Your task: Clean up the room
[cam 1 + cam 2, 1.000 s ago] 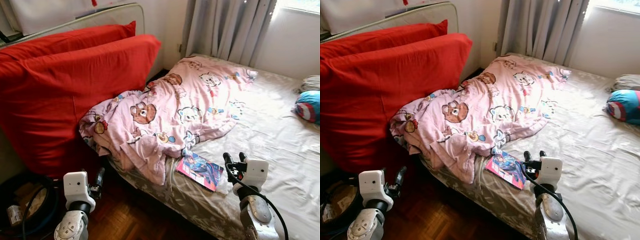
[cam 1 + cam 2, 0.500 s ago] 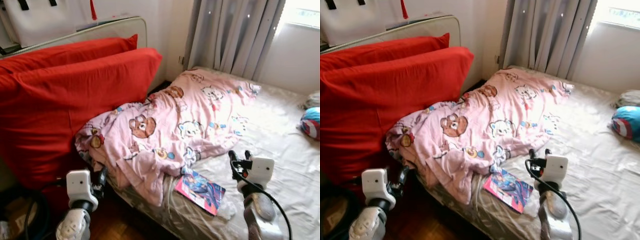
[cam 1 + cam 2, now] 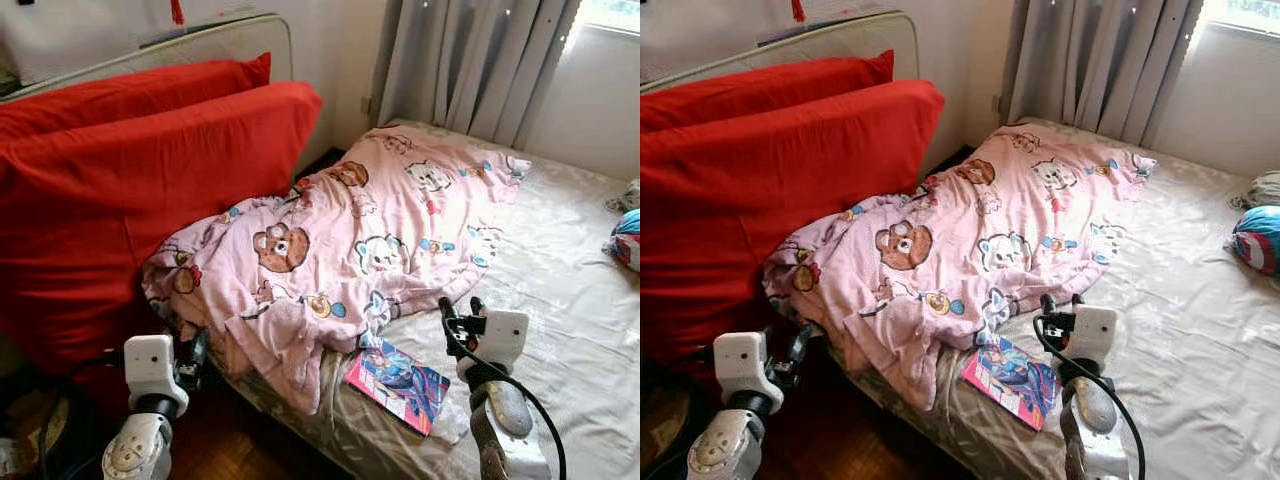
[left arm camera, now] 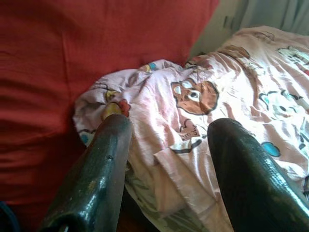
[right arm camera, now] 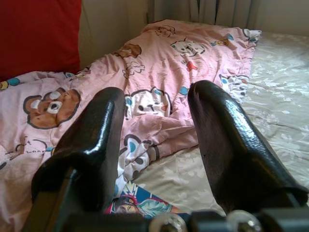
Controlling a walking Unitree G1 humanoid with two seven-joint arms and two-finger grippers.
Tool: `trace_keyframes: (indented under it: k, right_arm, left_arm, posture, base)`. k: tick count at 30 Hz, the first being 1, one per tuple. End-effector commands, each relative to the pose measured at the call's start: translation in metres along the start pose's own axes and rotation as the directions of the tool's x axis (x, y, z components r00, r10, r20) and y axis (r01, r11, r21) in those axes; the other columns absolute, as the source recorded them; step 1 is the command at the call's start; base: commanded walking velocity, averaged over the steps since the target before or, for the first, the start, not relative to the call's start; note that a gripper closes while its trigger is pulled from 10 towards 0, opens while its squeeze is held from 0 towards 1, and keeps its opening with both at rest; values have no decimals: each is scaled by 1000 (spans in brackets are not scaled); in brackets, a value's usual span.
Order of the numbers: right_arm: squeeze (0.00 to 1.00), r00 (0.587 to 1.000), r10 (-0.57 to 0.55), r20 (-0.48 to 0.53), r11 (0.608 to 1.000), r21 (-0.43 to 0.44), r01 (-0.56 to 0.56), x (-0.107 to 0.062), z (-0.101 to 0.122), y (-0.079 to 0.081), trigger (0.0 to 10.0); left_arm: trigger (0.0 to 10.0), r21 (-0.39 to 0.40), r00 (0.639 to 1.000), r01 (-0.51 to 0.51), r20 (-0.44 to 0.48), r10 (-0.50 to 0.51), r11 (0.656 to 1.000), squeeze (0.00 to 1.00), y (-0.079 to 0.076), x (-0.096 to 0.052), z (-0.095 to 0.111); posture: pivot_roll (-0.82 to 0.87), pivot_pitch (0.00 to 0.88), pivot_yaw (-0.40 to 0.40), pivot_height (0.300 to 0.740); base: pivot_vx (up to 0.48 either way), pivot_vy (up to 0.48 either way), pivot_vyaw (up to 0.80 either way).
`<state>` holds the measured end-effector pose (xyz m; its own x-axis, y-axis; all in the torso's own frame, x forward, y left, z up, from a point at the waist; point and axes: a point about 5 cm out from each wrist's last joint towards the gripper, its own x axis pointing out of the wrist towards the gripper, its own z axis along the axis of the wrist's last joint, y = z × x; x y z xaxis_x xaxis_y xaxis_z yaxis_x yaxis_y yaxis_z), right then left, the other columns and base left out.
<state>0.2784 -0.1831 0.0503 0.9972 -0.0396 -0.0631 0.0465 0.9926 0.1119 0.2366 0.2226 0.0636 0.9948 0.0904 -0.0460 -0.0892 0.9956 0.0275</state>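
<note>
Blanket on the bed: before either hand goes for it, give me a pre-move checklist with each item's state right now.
1. Right hand open: ok, fingers apart in the right wrist view.
2. Left hand open: ok, gap shows between its fingers.
3. Both hands empty: ok.
4. Blanket within sight and unobstructed: ok, it lies crumpled across the bed.
5. Blanket free of other items: not ok, its edge overlaps the comic book.
6. Red cushion clear of blanket: not ok, the blanket bunches against it.
</note>
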Motion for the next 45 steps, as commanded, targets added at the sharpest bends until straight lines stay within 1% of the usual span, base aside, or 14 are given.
trace_keyframes:
  k: [1,4,6,8,9,11,19,25,29,31,35,42,45]
  right_arm:
    - [0,1000,-10,-18,1000,-8,10,1,-1,-3,10000]
    - [0,999,-4,-43,1000,-25,3,2,-4,-1,10000]
    - [0,999,-13,-49,1000,-18,12,2,-5,-1,10000]
    - [0,999,-13,-48,1000,-21,12,1,-6,-1,10000]
    - [0,999,-11,-32,1000,-21,11,1,-4,-1,10000]
    - [0,1000,-21,-2,1000,-7,21,-1,-1,-2,10000]
    - [0,1000,-26,-8,1000,-13,26,0,-2,-2,10000]
    - [0,1000,-19,-12,1000,-20,19,0,-2,-1,10000]
    - [0,999,-18,-42,999,-36,17,1,-4,-2,10000]
    - [0,999,-19,-39,999,-36,17,1,-4,-2,10000]
    - [0,1000,-17,-19,999,-39,16,0,-3,-2,10000]
    - [0,1000,-18,-16,999,-40,17,3,0,-1,10000]
    - [0,1000,-16,-25,998,-55,15,5,1,-1,10000]
  left_arm:
    - [10000,-17,1000,1,3,-1,1000,0,-3,0,2]
    - [10000,-19,1000,-1,5,1,1000,0,-5,1,3]
    - [10000,-24,1000,-10,5,10,1000,0,-4,2,3]
    - [10000,-23,1000,-8,7,9,1000,0,-4,2,3]
    - [10000,-22,1000,-6,8,7,1000,0,-3,2,3]
    - [10000,-21,1000,-6,9,6,1000,0,-3,2,4]
    - [10000,-14,1000,-2,8,2,1000,0,-2,3,5]
    - [10000,-3,1000,-6,15,6,1000,0,2,5,7]
    - [10000,-4,1000,-2,13,2,1000,0,0,5,7]
    - [10000,-6,1000,-3,10,3,1000,0,0,4,6]
    - [10000,-11,1000,-11,8,11,1000,0,0,3,5]
    - [10000,-1,1000,-19,8,19,1000,0,6,5,7]
    - [10000,15,1000,-13,3,13,1000,0,8,6,8]
  posture:
    - [24,29,-23,740]
    - [23,26,-22,730]
    - [26,26,-20,715]
    - [26,23,-20,705]
    - [23,27,-18,700]
    - [24,25,-17,700]
    - [24,30,-18,700]
    - [24,30,-19,700]
    - [21,37,-19,700]
    - [21,38,-22,690]
    - [30,47,-27,685]
    - [27,67,-26,685]
    - [19,105,-21,685]
  base:
    - [0,0,0]
    - [0,0,0]
    - [0,0,0]
    - [0,0,0]
    - [0,0,0]
    - [0,0,0]
    - [0,0,0]
    - [0,0,0]
    - [0,0,0]
    - [0,0,0]
    - [0,0,0]
    - [0,0,0]
    - [0,0,0]
